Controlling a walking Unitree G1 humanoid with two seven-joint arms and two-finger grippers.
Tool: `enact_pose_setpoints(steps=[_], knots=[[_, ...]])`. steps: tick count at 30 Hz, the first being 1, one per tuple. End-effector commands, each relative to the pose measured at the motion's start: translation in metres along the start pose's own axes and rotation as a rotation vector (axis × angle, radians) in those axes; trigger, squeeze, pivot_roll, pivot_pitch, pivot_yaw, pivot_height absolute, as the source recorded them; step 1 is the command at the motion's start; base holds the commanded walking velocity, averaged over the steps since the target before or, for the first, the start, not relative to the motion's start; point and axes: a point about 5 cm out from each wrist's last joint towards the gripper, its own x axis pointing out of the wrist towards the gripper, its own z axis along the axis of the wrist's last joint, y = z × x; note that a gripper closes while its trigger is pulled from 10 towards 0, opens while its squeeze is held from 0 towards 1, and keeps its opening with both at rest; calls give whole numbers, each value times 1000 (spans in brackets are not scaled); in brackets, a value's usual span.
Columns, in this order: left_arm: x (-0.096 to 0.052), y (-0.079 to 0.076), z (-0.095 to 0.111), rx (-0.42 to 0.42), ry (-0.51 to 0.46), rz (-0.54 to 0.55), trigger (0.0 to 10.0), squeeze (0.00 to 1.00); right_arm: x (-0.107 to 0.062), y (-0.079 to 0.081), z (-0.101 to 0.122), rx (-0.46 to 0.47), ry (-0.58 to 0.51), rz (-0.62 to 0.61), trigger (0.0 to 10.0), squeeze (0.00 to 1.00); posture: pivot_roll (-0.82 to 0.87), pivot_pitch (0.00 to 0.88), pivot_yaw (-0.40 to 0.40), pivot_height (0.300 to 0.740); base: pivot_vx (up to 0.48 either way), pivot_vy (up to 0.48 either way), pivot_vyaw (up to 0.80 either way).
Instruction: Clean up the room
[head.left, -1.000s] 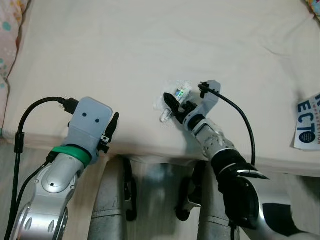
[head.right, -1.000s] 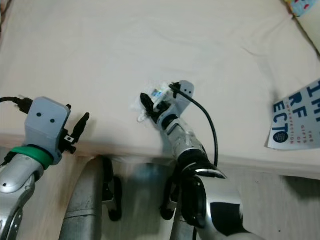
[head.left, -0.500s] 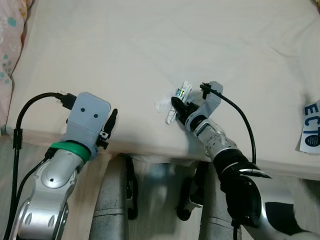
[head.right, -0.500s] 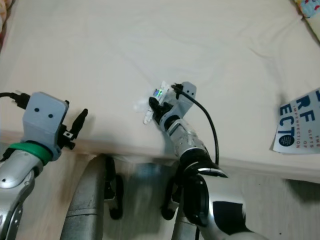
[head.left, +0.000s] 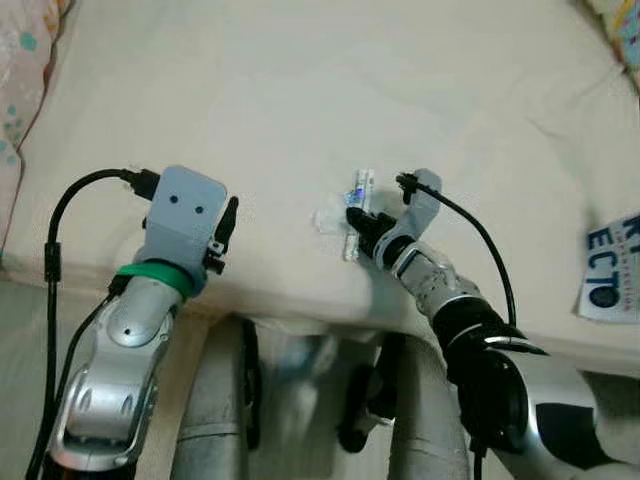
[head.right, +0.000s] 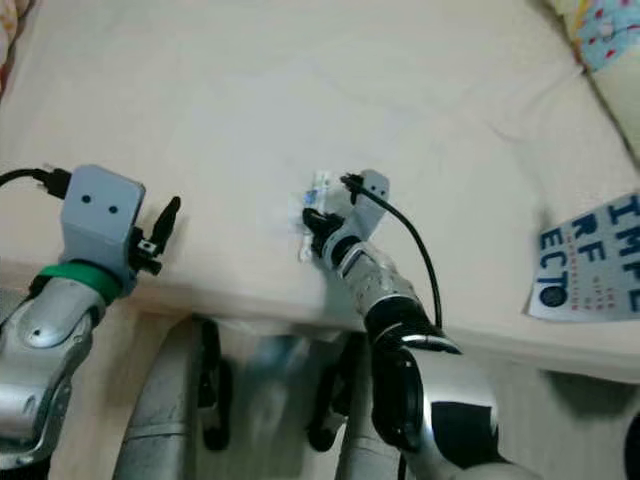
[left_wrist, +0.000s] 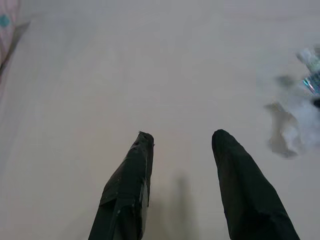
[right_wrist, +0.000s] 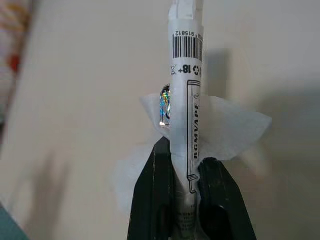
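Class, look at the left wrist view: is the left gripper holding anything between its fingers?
No. The left gripper is open over the bare bed sheet, with nothing between its fingers.

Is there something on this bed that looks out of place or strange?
Yes. A small white wrapper with a barcode, plus a crumpled tissue, is pinched in the right gripper near the bed edge: litter. A printed booklet lies askew, near the edge.

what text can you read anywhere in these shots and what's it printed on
"915812", under a barcode, on the wrapper pinched in the right pincer.
"18+", below that, on the same wrapper.
"BCMVAPE", running along the wrapper; the smaller print near the fingers is too blurred to read.
"ECTO", large dark letters on the booklet lying on the bed.
"IMPE", "RF", "ECTO", the same cover in the right eye view; its small print is unreadable.
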Motion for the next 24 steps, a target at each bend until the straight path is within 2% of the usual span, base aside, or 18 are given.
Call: enact_pose_setpoints(steps=[1,2,3,4,5,7,8,9,10,11,14,15,16,18,21,22,24], knots=[[0,-2,-8,-9,20,6,10000,0,-2,0,-6,-27,4,27,0,0,198,226,-6,607,0,0,0],[0,-2,-8,-9,20,6,10000,0,-2,0,-6,-27,4,27,0,0,198,226,-6,607,0,0,0],[2,-5,-7,-28,11,5,10000,0,-3,2,-3,-92,-30,57,39,0,182,205,-13,607,0,0,0],[2,-5,-7,-28,11,5,10000,0,-3,2,-3,-92,-30,57,39,0,182,205,-13,607,0,0,0],[8,-15,-8,-68,-4,-17,10000,0,-11,2,-5,-198,-103,80,10000,0,136,146,-21,607,0,0,0],[10,-18,-8,-81,-8,-26,10000,0,-14,2,-7,-230,-124,79,10000,0,136,146,-21,607,0,0,0],[13,-22,-12,-122,7,-51,10000,0,-28,-4,-9,-339,-216,-10,10000,0,107,119,-24,607,0,0,0],[13,-22,-12,-122,7,-51,10000,0,-28,-4,-9,-339,-216,-10,10000,0,107,119,-24,607,0,0,0],[14,-23,-15,-133,15,-56,10000,0,-35,-7,-9,-414,-253,-64,10000,0,91,105,-25,607,0,0,0],[14,-23,-15,-133,15,-56,10000,0,-35,-7,-9,-414,-253,-64,10000,0,91,105,-25,607,0,0,0],[15,-18,-39,-87,69,-20,10000,0,-63,-13,-13,-579,-361,-207,10000,0,52,72,-29,607,0,0,0],[14,-16,-48,-86,93,-4,10000,0,-70,-15,-13,-600,-380,-233,10000,0,43,69,-28,607,0,0,0],[14,-16,-48,-86,93,-4,10000,0,-70,-15,-13,-600,-380,-233,10000,0,43,69,-28,607,0,0,0],[11,-10,-70,-152,177,57,10000,0,-84,-19,-13,-628,-407,-285,10000,0,22,54,-25,607,0,0,0],[9,-9,-80,-194,217,81,10000,0,-90,-21,-12,-634,-421,-311,10000,0,12,45,-24,607,0,0,0],[7,-9,-88,-222,245,95,10000,0,-95,-22,-10,-654,-438,-334,10000,0,4,34,-23,607,0,0,0],[7,-9,-94,-217,247,98,10000,0,-100,-24,-5,-709,-455,-378,10000,0,-1,24,-23,607,0,0,0]])
